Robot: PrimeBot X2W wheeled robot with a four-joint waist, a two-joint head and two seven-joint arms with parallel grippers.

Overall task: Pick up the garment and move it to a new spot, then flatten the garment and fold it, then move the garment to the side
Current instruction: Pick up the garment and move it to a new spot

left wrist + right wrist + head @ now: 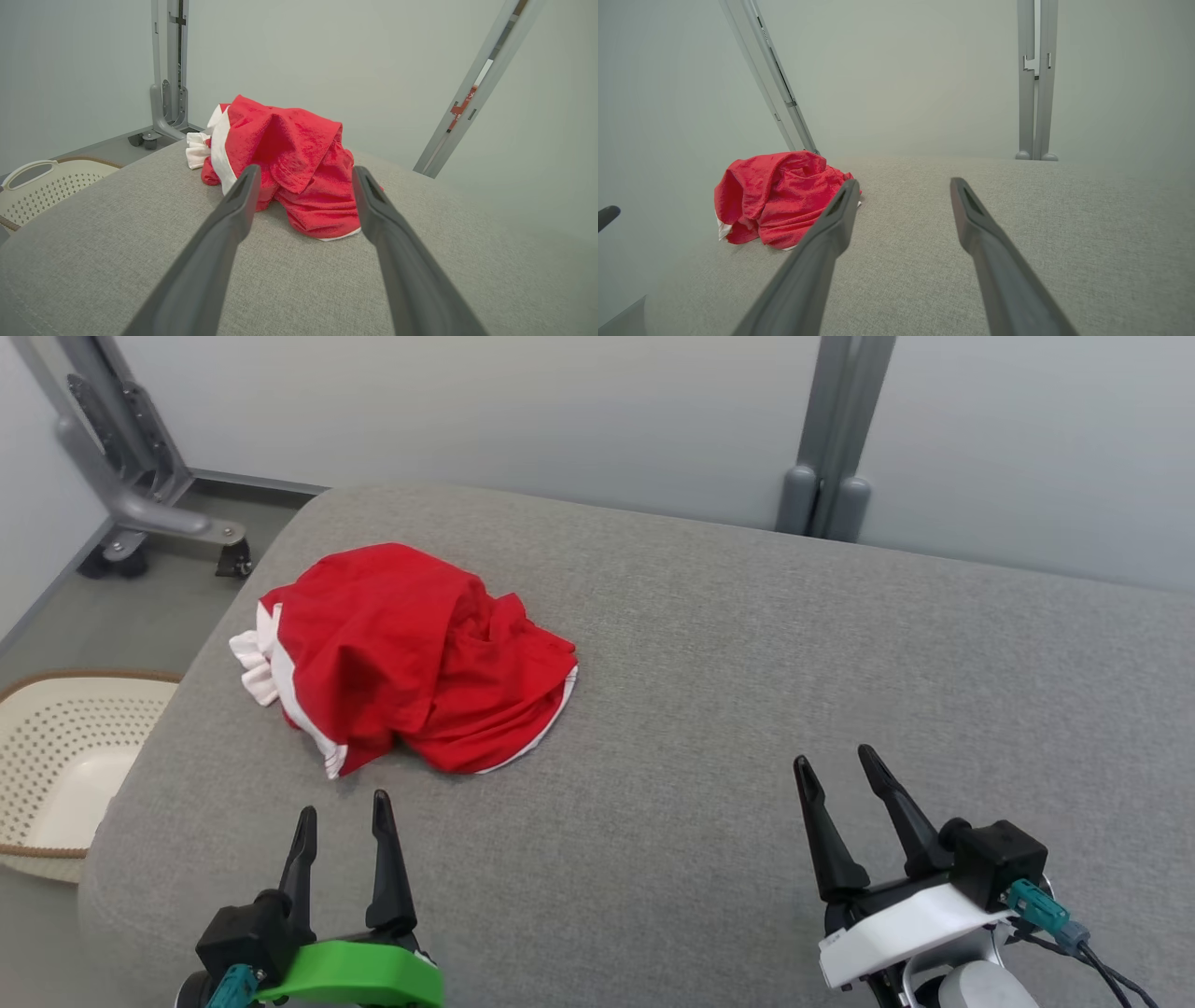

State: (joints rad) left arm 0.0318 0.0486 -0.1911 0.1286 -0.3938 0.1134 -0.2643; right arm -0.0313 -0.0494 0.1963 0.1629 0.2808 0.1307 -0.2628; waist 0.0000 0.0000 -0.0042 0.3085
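Left tool point(343, 804) spread, crumpled garment point(401, 653) nearby

no legible text, labels, brands or numbers anywhere

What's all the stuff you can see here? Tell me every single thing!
garment: one, red with white trim, crumpled in a heap on the far left part of the cushioned surface
cushioned surface: one, grey fabric, in front of the robot
basket: one, cream with small holes and a brown rim, on the floor at the left
wheeled stand: one, grey metal, far left corner
posts: two, grey, side by side against the pale back wall
left claw: one, dark fingers on a green mount, open, just short of the garment
right claw: one, dark fingers on a white mount, open, above bare fabric
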